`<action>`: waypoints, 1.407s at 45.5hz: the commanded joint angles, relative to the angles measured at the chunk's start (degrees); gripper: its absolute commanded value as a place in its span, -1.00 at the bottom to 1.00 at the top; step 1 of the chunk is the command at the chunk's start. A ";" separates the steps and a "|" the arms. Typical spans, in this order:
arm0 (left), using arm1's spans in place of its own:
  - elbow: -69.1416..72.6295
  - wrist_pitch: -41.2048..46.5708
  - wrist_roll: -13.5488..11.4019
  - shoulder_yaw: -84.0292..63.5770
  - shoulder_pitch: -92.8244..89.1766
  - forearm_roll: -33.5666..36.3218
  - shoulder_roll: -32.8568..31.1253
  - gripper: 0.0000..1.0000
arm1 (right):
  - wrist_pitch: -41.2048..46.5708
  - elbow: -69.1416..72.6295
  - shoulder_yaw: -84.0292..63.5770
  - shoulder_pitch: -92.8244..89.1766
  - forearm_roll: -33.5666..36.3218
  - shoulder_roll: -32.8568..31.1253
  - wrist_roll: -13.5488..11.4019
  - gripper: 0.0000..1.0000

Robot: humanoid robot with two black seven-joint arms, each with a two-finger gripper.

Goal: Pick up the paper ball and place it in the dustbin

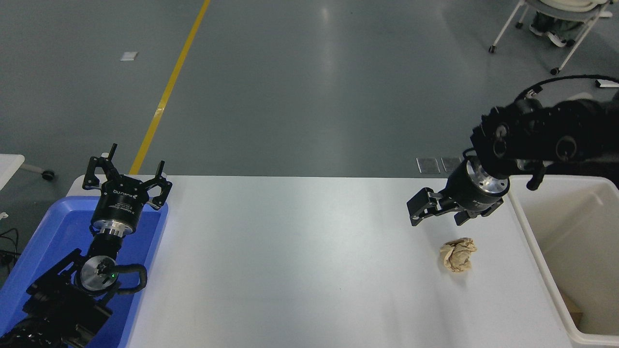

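The tan-brown paper ball (457,254) lies on the white table (300,261) near its right side. My right gripper (436,220) is open and empty, hanging well above and slightly to the left of the ball, not touching it. The cream-white dustbin (532,246) stands at the table's right edge, right of the ball. My left gripper (126,175) is open and parked at the lower left over a blue tray.
A shallow blue tray (43,241) sits at the table's left end under the left arm. Something brown (574,309) lies at the bottom of the dustbin. A wheeled chair (556,29) stands on the floor at the top right.
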 commanded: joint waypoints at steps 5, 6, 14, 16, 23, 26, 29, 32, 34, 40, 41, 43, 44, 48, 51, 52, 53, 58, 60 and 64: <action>0.00 0.00 0.00 0.00 0.00 -0.01 0.00 1.00 | -6.38 -12.20 5.83 -16.20 -5.96 -0.63 0.07 1.00; 0.00 0.00 0.00 0.00 0.00 -0.01 0.00 1.00 | -6.47 -12.90 6.26 -16.91 -5.96 -0.54 0.07 1.00; 0.00 0.00 0.00 -0.09 0.00 -0.01 0.00 1.00 | -7.70 -16.68 11.45 -20.95 -5.96 1.39 -0.02 1.00; 0.00 0.00 0.00 -0.09 0.00 -0.01 0.00 1.00 | -8.31 -18.09 12.24 -21.92 -5.96 2.09 -0.02 1.00; 0.00 0.00 0.00 -0.09 0.00 -0.01 0.00 1.00 | -9.02 -21.35 12.77 -24.39 -5.52 4.12 -0.02 1.00; 0.00 0.00 0.00 0.00 0.00 -0.01 0.00 1.00 | -9.55 -21.44 13.21 -24.74 -5.35 4.12 -0.02 1.00; 0.00 0.00 0.00 -0.09 0.00 -0.01 0.00 1.00 | -10.07 -21.79 13.12 -25.44 -5.26 4.12 0.07 0.93; 0.00 0.00 0.00 -0.09 0.00 -0.01 0.00 1.00 | -10.25 -22.93 13.12 -26.14 -5.35 4.12 0.15 0.33; 0.00 0.00 0.00 -0.09 0.00 -0.01 0.00 1.00 | -10.25 -23.02 13.04 -26.50 -5.70 4.03 0.33 -0.30; 0.00 0.00 0.00 -0.09 0.00 -0.01 0.00 1.00 | -10.16 -23.02 12.69 -26.67 -5.79 4.03 1.30 -1.00; 0.00 0.00 0.00 -0.09 0.00 -0.01 0.00 1.00 | -10.16 -23.02 12.77 -26.67 -5.79 4.03 1.30 -1.00; 0.00 0.00 0.00 -0.09 0.00 -0.01 0.00 1.00 | -10.16 -22.93 12.77 -26.58 -5.79 4.03 1.30 -1.00; 0.00 0.00 0.00 -0.09 0.00 -0.01 0.00 1.00 | -10.16 -22.67 12.69 -26.50 -5.70 4.12 1.30 -1.00; 0.00 0.00 0.00 -0.09 0.00 -0.01 0.00 1.00 | -10.08 -22.40 12.69 -26.06 -5.52 4.21 1.21 -1.00; 0.00 0.00 0.00 0.00 0.00 -0.01 0.00 1.00 | -9.90 -21.88 12.34 -25.18 -5.43 4.03 1.30 -1.00; 0.00 0.00 0.00 0.00 0.00 -0.01 0.00 1.00 | -9.90 -21.53 11.90 -24.31 -5.43 3.95 1.30 -1.00; 0.00 0.00 0.00 0.00 0.00 -0.01 0.00 1.00 | -9.73 -21.00 11.29 -22.99 -5.52 3.68 1.30 -1.00; 0.00 0.00 0.00 0.00 0.00 -0.01 0.00 1.00 | -9.46 -13.81 6.28 -13.42 -5.17 -1.23 1.30 -1.00; 0.00 0.00 0.00 0.00 -0.09 -0.01 0.00 1.00 | -9.37 -10.38 4.52 -9.47 -5.17 -3.78 1.30 -1.00; 0.00 0.00 0.00 0.00 -0.09 -0.01 0.00 1.00 | -8.32 -3.53 -0.40 0.02 -5.17 -8.00 1.30 -1.00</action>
